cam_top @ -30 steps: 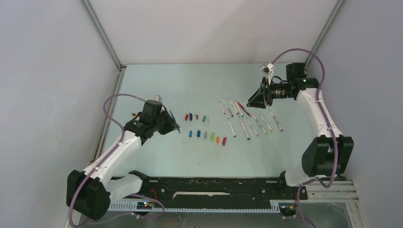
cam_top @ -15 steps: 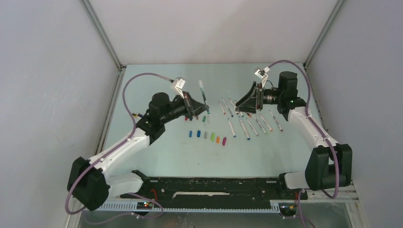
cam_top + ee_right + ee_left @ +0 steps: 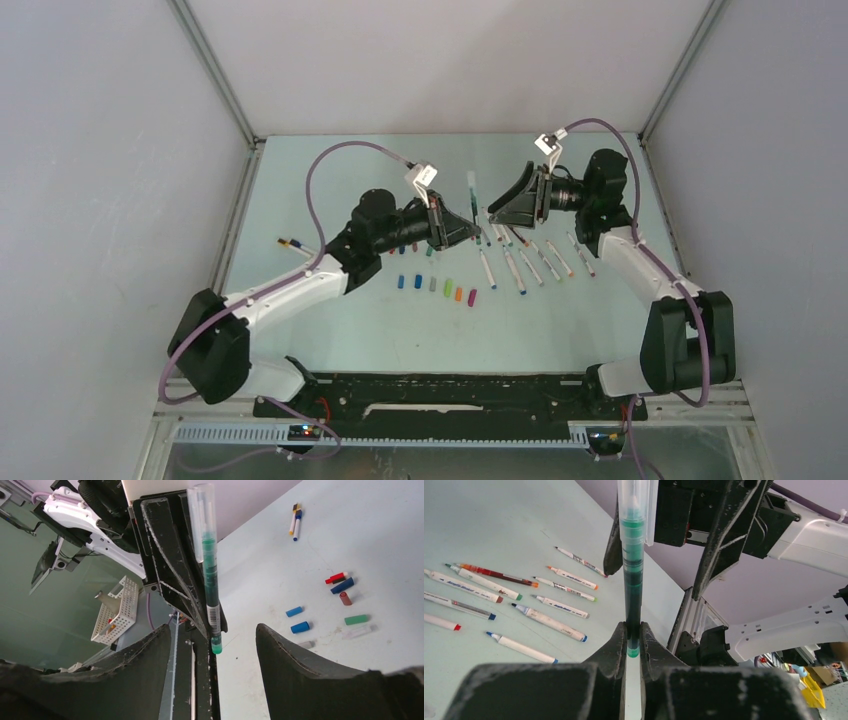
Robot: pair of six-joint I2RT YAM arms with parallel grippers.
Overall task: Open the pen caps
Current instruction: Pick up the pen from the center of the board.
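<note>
Up above the middle of the table (image 3: pixel 330 180), the green pen (image 3: pixel 633 580) stands upright in the air, its clear cap (image 3: pixel 636 505) on the top end and green ink showing through the barrel. The left gripper (image 3: pixel 633 640) has its fingers (image 3: pixel 616 645) pressed together on the pen's bottom end, with only the barrel's width between them. The right gripper (image 3: pixel 212 630) faces it from the other side, its fingers (image 3: pixel 280 650) spread wide. In the left wrist view they flank the upper part of the pen with a gap on each side, so they do not grip it. From overhead the two grippers meet nose to nose at the pen (image 3: pixel 471 195), the left gripper (image 3: pixel 470 232) reaching in from the left and the right gripper (image 3: pixel 492 212) from the right. Below and just left of them on the table lie the loose caps (image 3: pixel 435 285) in two short rows, blue, green, orange, magenta, red and grey. To the right of the caps, a cluster of white-barrelled pens (image 3: pixel 525 260) lies flat with coloured ends. Two more pens (image 3: pixel 290 243) lie touching each other well apart from the rest, near the left edge.
</note>
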